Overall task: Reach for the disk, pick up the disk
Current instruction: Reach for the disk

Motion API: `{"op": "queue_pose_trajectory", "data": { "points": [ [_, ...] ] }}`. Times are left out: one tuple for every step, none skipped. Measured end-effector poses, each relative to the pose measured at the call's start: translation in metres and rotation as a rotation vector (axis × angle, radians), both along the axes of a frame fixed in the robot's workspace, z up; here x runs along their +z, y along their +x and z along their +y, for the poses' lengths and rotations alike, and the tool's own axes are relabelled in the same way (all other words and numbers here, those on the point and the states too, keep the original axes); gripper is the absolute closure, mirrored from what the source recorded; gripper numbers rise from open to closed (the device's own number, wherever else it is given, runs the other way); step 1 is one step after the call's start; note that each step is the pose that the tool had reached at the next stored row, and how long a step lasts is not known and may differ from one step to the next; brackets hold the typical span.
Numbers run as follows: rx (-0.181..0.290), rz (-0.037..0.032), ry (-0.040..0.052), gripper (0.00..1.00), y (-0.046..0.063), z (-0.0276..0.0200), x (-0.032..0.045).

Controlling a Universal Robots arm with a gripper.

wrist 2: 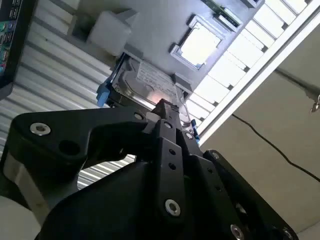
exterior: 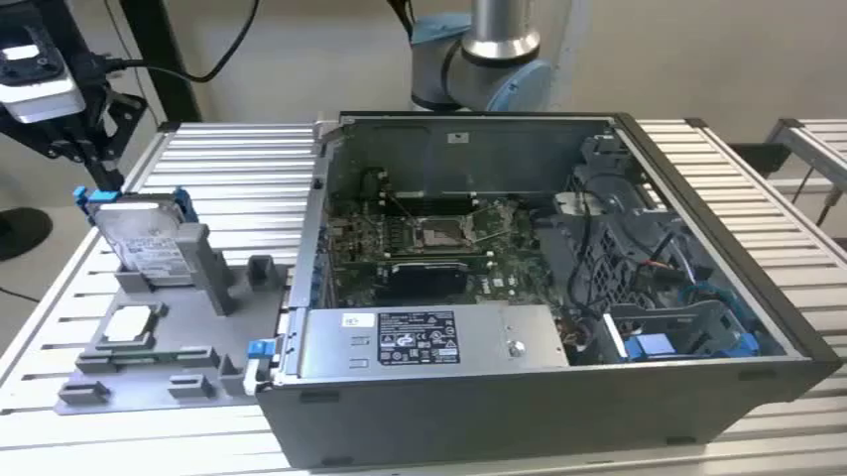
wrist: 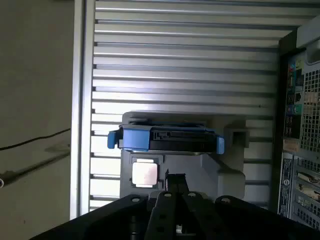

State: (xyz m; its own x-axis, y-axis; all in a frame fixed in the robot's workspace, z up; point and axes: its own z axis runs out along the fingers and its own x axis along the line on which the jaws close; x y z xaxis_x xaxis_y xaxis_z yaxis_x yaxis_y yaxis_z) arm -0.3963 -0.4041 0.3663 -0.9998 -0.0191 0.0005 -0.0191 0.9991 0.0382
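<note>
Tool (wrist: pixel 175 176) closed, empty (tips together), just above one disk (wrist: pixel 170 139) upright in one grey holder (exterior: pixel 198 273).

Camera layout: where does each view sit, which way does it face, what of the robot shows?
Exterior view: off the arm, looking down at the open case and the disk; arm and gripper show.
First wrist view: on the arm, facing the disk's edge past the gripper.
Second wrist view: on the arm, facing the disk's label past the gripper.
Shared: all three show disk and gripper.
</note>
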Motion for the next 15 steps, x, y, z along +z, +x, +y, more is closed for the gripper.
{"op": "queue_pose_trajectory", "data": {
  "points": [
    [0.0,0.0001,0.0,1.0,0.0,0.0,0.0],
    [0.0,0.0,0.0,1.0,0.0,0.0,0.0],
    [0.0,0.0,0.0,1.0,0.0,0.0,0.0],
    [0.0,0.0001,0.0,1.0,0.0,0.0,0.0],
    [0.0,0.0,0.0,1.0,0.0,0.0,0.0],
    [0.0,0.0001,0.0,1.0,0.0,0.0,0.0],
    [0.0,0.0001,0.0,1.0,0.0,0.0,0.0],
    [0.0,0.0001,0.0,1.0,0.0,0.0,0.0],
    [0.0,0.0001,0.0,1.0,0.0,0.0,0.0],
    [0.0,0.0,0.0,1.0,0.0,0.0,0.0],
    [0.0,0.0,0.0,1.0,0.0,0.0,0.0],
    [0.0,0.0001,0.0,1.0,0.0,0.0,0.0],
    [0.0,0.0001,-0.0001,1.0,0.0,0.0,0.0001],
    [0.0,0.0002,-0.0001,1.0,0.0,0.0004,0.0001],
    [0.0,0.0001,-0.0001,1.0,-0.0001,0.0015,0.0001]
  ]
}}
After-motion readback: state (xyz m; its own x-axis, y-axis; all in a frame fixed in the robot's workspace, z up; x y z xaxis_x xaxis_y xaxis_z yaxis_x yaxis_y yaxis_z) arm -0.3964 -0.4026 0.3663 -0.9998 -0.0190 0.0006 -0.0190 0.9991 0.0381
